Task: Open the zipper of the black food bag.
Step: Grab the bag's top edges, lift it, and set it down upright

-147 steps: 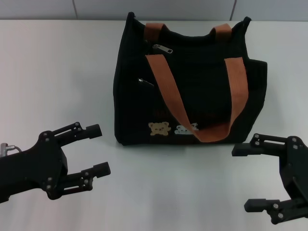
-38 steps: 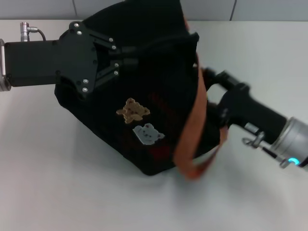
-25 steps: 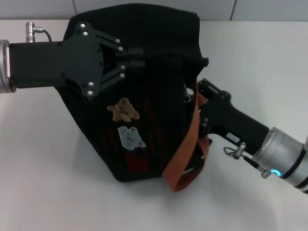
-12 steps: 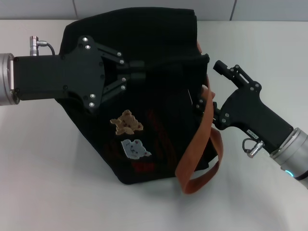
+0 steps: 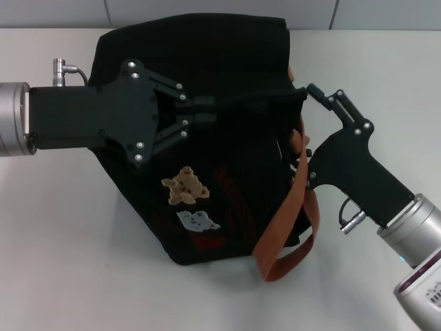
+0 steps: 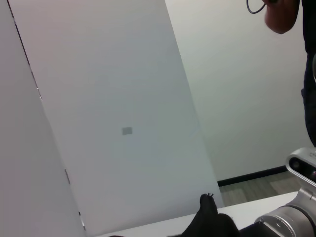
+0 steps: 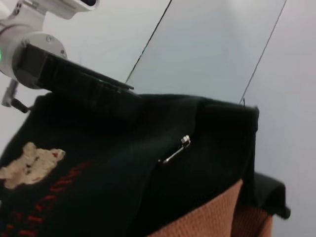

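The black food bag (image 5: 227,62) sits tilted on the white table, its bear patches (image 5: 185,186) facing me and an orange-brown strap (image 5: 286,210) hanging off its right end. My left gripper (image 5: 207,114) reaches in from the left and is shut on a fold of the bag's front fabric. My right gripper (image 5: 302,117) stands open at the bag's right end, one finger at the upper corner and the other lower by the strap. In the right wrist view a silver pull tab (image 7: 177,149) dangles from the black fabric; I cannot tell which zipper it belongs to.
White table (image 5: 83,262) spreads around the bag, with a grey wall behind. The left arm (image 7: 74,74) crosses over the bag in the right wrist view. The left wrist view shows mostly wall, plus a corner of the bag (image 6: 207,222).
The left gripper has carried the bag's fabric a little to the right. The right gripper has turned and drawn its fingers up to the bag's right end; the strap hangs lower.
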Robot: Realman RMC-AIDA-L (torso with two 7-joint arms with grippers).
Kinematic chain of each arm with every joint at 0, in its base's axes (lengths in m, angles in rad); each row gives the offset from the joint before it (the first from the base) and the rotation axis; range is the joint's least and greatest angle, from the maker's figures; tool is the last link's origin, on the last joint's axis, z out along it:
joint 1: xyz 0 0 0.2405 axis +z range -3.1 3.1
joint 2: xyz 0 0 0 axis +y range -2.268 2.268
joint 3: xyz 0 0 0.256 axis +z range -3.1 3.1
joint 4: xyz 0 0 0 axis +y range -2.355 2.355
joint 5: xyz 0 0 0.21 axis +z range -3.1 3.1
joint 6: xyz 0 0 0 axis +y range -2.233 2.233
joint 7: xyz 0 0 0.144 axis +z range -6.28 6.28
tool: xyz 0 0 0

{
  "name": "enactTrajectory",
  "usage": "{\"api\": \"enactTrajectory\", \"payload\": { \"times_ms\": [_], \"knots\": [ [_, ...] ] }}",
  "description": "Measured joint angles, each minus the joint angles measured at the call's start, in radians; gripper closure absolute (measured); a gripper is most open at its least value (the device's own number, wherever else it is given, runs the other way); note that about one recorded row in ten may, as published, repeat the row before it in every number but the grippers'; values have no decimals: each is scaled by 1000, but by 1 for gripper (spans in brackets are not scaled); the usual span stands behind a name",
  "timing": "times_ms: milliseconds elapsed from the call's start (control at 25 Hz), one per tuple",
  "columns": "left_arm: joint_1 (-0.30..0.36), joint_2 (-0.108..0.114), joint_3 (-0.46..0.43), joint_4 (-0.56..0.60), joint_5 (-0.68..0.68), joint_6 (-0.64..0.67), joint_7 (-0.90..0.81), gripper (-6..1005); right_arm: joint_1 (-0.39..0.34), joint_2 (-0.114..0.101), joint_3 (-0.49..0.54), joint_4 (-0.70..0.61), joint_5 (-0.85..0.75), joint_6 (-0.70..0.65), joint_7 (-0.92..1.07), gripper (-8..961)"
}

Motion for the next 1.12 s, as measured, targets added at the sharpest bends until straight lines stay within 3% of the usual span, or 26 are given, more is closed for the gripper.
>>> {"api": "enactTrajectory", "payload": {
  "times_ms": [480,1120],
  "knots": [
    [-4,-1,3,-32,1,0,19,905,-10,0,14,-3,1,-75,-69,133],
    [-5,1,2,-53,0,0,35,905,-15,0,4,0,-6,-21,-269,147]
  ]
}}
